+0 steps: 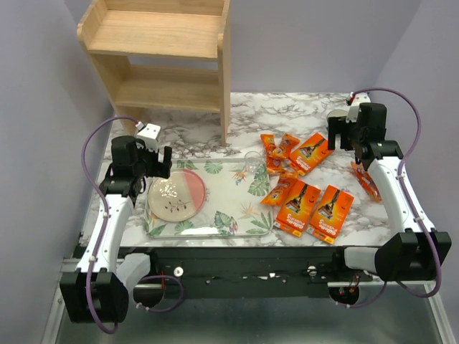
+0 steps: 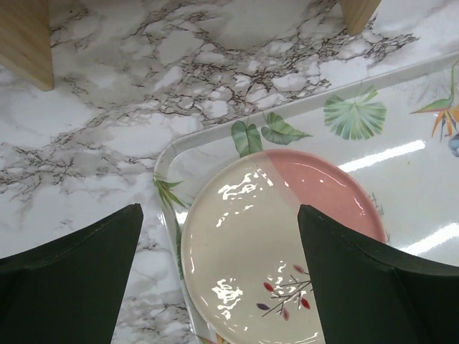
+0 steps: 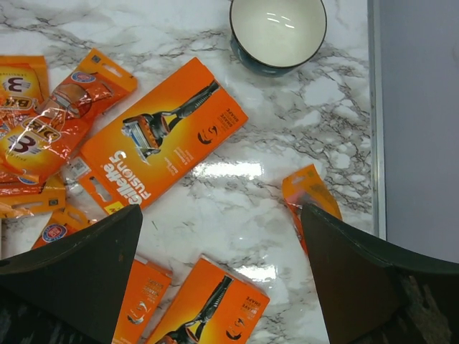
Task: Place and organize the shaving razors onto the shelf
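Several orange razor packs lie on the marble table right of the tray. A wide card [image 1: 310, 153] lies farthest back; it also shows in the right wrist view [image 3: 163, 132]. Two wide cards [image 1: 299, 206] [image 1: 331, 213] lie near the front. Narrow blister packs [image 1: 276, 153] are piled to their left, and one [image 1: 364, 179] lies apart by the right arm. The wooden shelf [image 1: 166, 57] stands at the back left with both tiers bare. My left gripper [image 1: 149, 166] is open and empty above the tray's left end. My right gripper [image 1: 349, 135] is open and empty above the packs.
A leaf-print tray [image 1: 237, 188] holds a pink and cream plate [image 1: 176, 196] and a clear cup [image 1: 252, 159]. A small dark bowl [image 3: 278, 32] with a white inside stands at the back right. The table's right edge [image 3: 373, 115] runs close beside the lone blister pack [image 3: 310, 197].
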Robot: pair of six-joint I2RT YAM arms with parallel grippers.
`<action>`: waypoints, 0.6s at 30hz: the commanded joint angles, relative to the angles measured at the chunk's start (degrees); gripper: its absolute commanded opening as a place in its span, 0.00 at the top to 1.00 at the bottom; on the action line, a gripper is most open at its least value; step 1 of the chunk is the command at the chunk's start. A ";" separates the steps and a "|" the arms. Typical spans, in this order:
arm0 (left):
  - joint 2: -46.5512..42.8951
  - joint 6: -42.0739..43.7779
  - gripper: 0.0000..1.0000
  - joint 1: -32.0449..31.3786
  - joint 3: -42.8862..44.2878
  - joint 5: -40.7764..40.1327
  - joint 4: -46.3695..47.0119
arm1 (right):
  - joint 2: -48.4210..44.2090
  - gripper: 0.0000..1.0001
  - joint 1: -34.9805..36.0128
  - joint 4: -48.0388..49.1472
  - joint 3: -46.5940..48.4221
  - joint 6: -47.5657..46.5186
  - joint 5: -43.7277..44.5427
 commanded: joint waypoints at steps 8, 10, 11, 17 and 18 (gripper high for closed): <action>10.96 8.33 0.46 -0.08 6.04 0.14 -6.20 | 4.98 0.00 0.06 -4.04 5.66 -2.07 -16.54; 14.91 7.90 1.00 -0.08 7.27 1.38 -6.81 | 5.42 0.01 0.06 -3.86 5.48 -0.58 -18.29; 16.67 6.50 1.00 -0.08 7.88 1.64 -7.60 | 5.60 0.03 0.06 -3.95 5.83 0.12 -18.91; 24.51 1.47 1.00 -0.16 10.79 2.62 -6.38 | 4.63 0.06 0.06 -5.00 7.42 3.03 -27.53; 25.90 2.09 1.00 -0.08 11.05 0.87 -6.81 | 4.54 0.06 0.06 -5.09 7.16 3.12 -27.88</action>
